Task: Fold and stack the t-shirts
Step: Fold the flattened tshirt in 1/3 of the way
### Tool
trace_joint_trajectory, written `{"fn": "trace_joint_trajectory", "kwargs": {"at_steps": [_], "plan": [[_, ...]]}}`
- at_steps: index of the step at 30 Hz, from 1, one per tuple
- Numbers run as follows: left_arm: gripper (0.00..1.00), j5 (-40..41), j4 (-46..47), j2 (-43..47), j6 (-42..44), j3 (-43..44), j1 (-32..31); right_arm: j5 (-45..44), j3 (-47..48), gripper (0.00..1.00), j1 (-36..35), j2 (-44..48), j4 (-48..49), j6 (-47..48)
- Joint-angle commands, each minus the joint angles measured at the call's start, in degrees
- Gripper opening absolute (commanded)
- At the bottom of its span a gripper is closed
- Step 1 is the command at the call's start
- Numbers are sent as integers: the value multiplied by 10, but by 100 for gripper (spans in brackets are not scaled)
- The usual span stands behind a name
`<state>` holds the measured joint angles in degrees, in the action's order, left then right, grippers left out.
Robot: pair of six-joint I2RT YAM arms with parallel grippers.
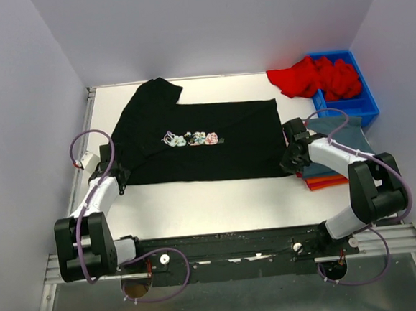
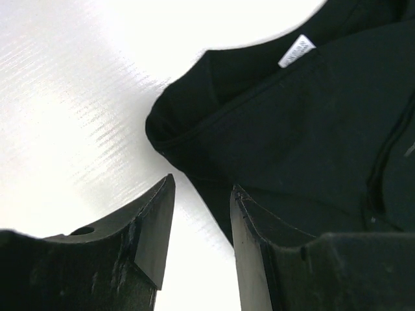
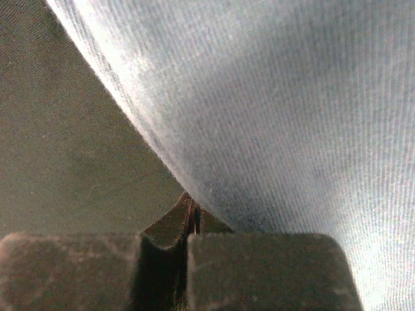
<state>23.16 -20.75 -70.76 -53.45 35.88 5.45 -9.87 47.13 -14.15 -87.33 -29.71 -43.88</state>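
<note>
Spanning left-right, the black t-shirt begins just ahead of the parted left fingers — right fingers closed at its far edge.

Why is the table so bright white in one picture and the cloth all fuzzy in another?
Left wrist view: light bounces off the table, washing it out, while the black shirt is fairly sharp. Right wrist view: the camera sits very close to the blue shirt, so it looks soft. Top view: even light.
</note>
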Motion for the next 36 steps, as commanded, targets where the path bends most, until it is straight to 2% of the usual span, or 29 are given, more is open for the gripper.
{"fn": "trace_joint_trajectory", "kwargs": {"at_steps": [1, 11, 15, 19, 22, 25, 30, 36], "plan": [[50, 7, 35, -46, 21, 14, 16, -27, -9, 1, 0, 5, 9, 7], [49, 39, 19, -104, 24, 45, 52, -19, -14, 1, -1, 7, 20, 13], [54, 65, -10, -99, 9, 56, 76, -11, -12, 1, 0, -3, 20, 15], [59, 27, 32, -83, 26, 46, 84, -9, -15, 1, 0, 4, 22, 17], [61, 14, 18, -67, 29, 55, 85, 1, -23, 1, 0, 22, 34, 30], [61, -29, 27, -15, 23, 25, 80, 13, -40, 1, -1, 49, 59, 41], [61, -57, 33, 62, -10, -32, 80, 17, -64, 1, 0, 93, 82, 44], [59, -76, 31, -2, -15, -13, 82, 21, -68, 1, 0, 100, 84, 45]]}}
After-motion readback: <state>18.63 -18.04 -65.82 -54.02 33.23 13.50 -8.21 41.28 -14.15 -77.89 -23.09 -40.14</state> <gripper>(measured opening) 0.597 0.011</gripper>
